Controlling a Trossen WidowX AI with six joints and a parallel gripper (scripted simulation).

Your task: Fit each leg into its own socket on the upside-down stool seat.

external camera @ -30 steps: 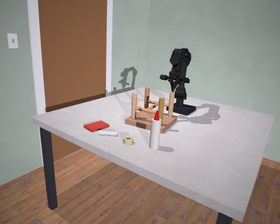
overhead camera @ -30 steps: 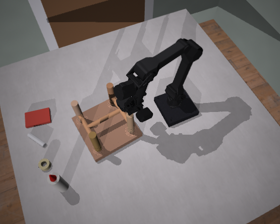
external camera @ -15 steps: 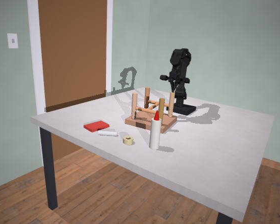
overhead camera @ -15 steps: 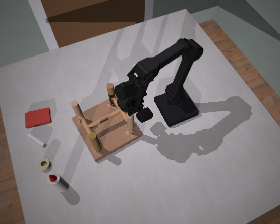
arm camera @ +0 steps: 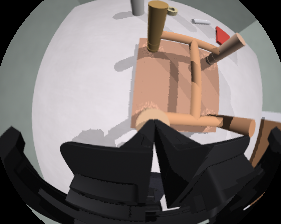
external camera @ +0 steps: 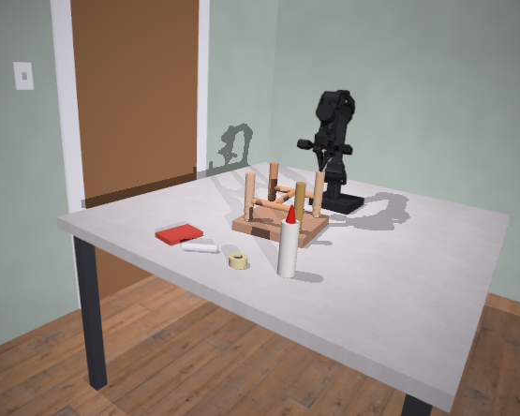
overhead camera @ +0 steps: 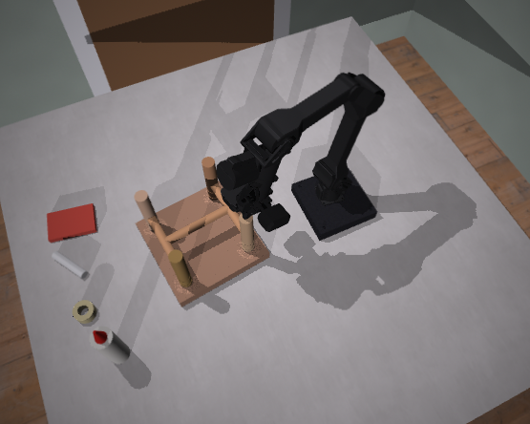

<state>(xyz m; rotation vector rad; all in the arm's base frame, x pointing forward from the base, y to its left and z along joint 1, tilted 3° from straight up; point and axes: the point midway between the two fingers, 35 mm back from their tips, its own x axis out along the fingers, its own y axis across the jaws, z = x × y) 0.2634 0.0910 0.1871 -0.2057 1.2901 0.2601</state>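
Note:
The seat [overhead camera: 221, 274] [external camera: 283, 237] [arm camera: 153, 80] lies flat, underside up. Four legs stand upright on it: an olive leg [overhead camera: 180, 269] [external camera: 300, 199] [arm camera: 156, 27], a pinkish leg [overhead camera: 146, 206] [external camera: 249, 189] [arm camera: 227, 49], an orange-brown leg [overhead camera: 209, 170] [external camera: 274, 171] [arm camera: 239, 125] and a pale leg [overhead camera: 246, 236] [external camera: 319, 194] [arm camera: 147, 116]. Rails [overhead camera: 197, 226] [arm camera: 195, 85] join them in an H. Leg feet look down on the seat; fine gaps cannot be judged. My gripper [external camera: 321, 170] [arm camera: 153, 123] is shut and empty, its tips at the pale leg's top; contact is unclear.
A red block [overhead camera: 72, 222] [external camera: 179, 233] [arm camera: 222, 35], white rod [overhead camera: 70, 265] [external camera: 200, 247] [arm camera: 201, 21], tan ring [overhead camera: 91, 317] [external camera: 238, 264] and white bottle with a red tip [overhead camera: 116, 349] [external camera: 288, 248] stand or lie beyond the stool, away from my base [overhead camera: 335, 205].

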